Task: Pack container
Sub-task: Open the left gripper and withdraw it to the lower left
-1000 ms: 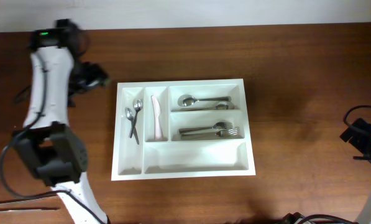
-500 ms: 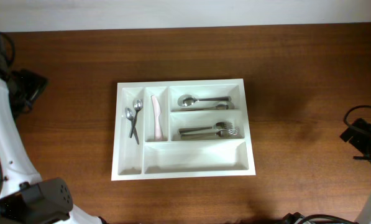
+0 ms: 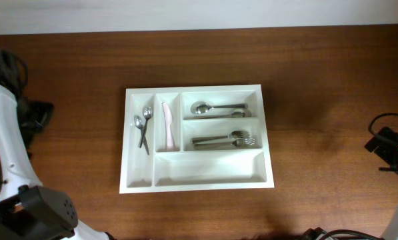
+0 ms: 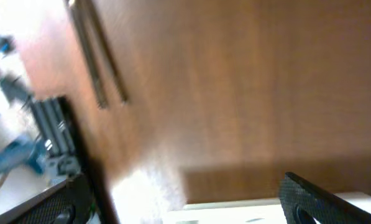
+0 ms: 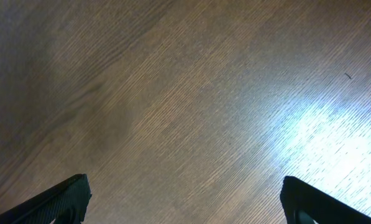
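Overhead: container (image 3: 209, 170) holds cutlery (image 3: 225, 140); both jaws released, empty. Hazard: a low approach could clip its rim, shifting it.

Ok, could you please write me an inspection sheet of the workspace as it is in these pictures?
Surface: brown wooden table, glare patch in the right wrist view.
Job's things: white tray at centre; small spoons, knife, spoons and forks, each kind in its own compartment; the bottom wide compartment is empty.
Clutter: two thin sticks on the table, blurred.
Grippers: left gripper and right gripper are open, holding nothing.
Cables: black cables at the left edge; black loop at the right edge.
Surroundings: white strip past the far edge.
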You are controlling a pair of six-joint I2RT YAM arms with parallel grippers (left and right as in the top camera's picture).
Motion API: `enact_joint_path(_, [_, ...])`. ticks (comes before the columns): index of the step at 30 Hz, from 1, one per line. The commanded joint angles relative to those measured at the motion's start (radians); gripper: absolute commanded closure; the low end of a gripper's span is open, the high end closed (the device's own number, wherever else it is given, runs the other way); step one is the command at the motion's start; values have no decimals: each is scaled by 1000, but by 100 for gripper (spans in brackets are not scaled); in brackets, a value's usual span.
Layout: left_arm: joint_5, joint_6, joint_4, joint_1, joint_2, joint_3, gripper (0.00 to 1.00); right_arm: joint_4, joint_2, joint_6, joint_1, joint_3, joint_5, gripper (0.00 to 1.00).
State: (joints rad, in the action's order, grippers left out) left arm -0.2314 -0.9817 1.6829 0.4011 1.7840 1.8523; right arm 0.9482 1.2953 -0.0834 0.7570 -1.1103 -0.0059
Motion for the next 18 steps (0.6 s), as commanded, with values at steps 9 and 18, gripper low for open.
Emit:
enact_joint_path(9, [-47,77,5,229,-86,-101,1,-3,3,-10,5,0,-6,1])
enact_joint_path(18, [-57,177,-56,338,-387,-205,1,-3,3,-10,5,0,-6,1])
